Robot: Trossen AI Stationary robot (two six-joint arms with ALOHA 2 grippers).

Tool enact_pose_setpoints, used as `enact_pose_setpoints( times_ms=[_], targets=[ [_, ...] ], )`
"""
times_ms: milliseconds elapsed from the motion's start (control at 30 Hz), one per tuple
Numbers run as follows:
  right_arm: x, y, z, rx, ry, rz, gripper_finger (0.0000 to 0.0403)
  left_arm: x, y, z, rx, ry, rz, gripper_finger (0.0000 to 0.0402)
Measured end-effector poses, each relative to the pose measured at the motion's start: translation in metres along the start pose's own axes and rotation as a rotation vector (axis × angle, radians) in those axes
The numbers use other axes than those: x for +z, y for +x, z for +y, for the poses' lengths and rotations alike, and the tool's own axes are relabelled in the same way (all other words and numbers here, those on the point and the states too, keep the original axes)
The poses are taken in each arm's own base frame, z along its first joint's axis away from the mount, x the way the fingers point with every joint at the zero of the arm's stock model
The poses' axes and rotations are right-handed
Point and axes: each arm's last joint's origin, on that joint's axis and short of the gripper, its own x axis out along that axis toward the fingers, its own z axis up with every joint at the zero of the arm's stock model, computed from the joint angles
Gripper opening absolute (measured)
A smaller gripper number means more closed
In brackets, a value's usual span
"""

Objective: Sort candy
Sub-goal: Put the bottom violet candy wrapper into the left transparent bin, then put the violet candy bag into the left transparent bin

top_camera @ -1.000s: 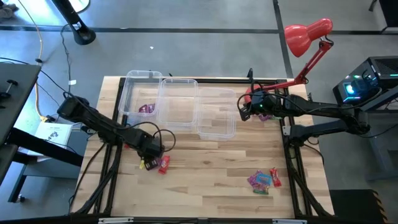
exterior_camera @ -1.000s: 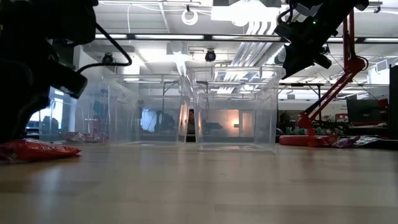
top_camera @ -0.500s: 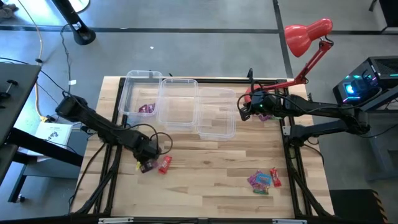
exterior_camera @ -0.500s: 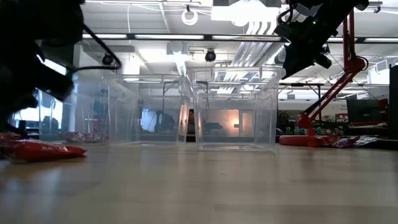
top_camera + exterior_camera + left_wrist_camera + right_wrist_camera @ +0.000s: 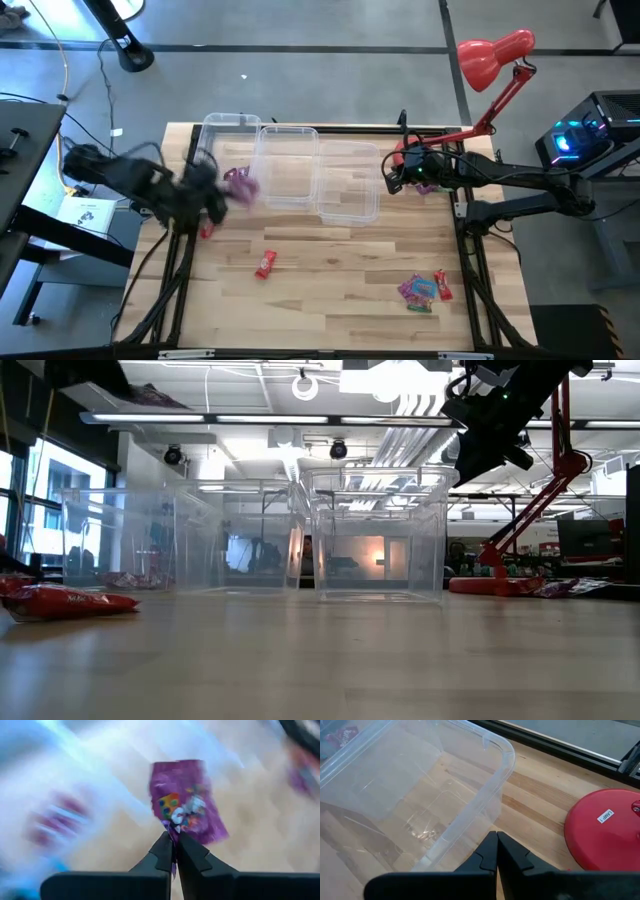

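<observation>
A wooden desk [image 5: 330,270] carried three clear bins [image 5: 288,168] in a row. The left tool [image 5: 174,851], raised beside the leftmost bin, pinched a purple candy packet [image 5: 186,802]. A red candy [image 5: 264,264] lay in the open, and more candy [image 5: 425,289] sat near the front right. The right tool [image 5: 496,849], pressed together and empty, hung by the rightmost bin and a red lamp [image 5: 494,57].

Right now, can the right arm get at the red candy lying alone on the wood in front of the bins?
Probably not easily. The right claw hangs shut by the rightmost bin, far from the red candy, and that bin stands partly between.
</observation>
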Motion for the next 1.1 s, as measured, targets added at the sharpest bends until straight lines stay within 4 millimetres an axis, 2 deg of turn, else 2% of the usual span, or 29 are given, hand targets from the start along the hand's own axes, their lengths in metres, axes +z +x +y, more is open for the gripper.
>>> enact_pose_setpoints(
  times_ms=[67,133,367,533,667,833,933,1000,1100],
  targets=[
    [0.0,0.0,0.0,0.0,0.0,0.0,0.0,0.012,-0.007,0.012,0.109,-0.018,-0.083,0.0002],
    [0.0,0.0,0.0,0.0,0.001,0.0,0.0,0.017,-0.005,0.022,0.225,0.013,-0.072,0.0001],
    [0.0,0.0,0.0,0.001,0.001,0.0,0.0,0.014,0.038,0.047,0.554,0.143,0.185,0.0008],
    [0.0,0.0,0.0,0.003,0.002,-0.002,0.0,0.025,0.068,0.055,0.623,0.233,0.243,0.0048],
    [0.003,-0.001,0.002,0.025,0.039,-0.033,0.0002,0.038,0.079,0.061,0.617,0.266,0.293,0.0096],
    [0.021,-0.02,0.008,0.095,0.023,-0.063,0.0019,0.057,0.07,0.064,0.566,0.204,0.302,0.0152],
    [0.033,-0.038,0.017,0.258,0.012,-0.033,0.0037,0.069,0.053,0.061,0.478,0.143,0.241,0.0176],
    [0.032,-0.049,0.027,0.4,0.001,0.045,0.0054,0.075,0.037,0.059,0.427,0.104,0.176,0.0187],
    [0.016,-0.061,0.042,0.529,-0.023,0.224,0.0083,0.077,0.016,0.057,0.37,0.04,0.062,0.0194]
  ],
)
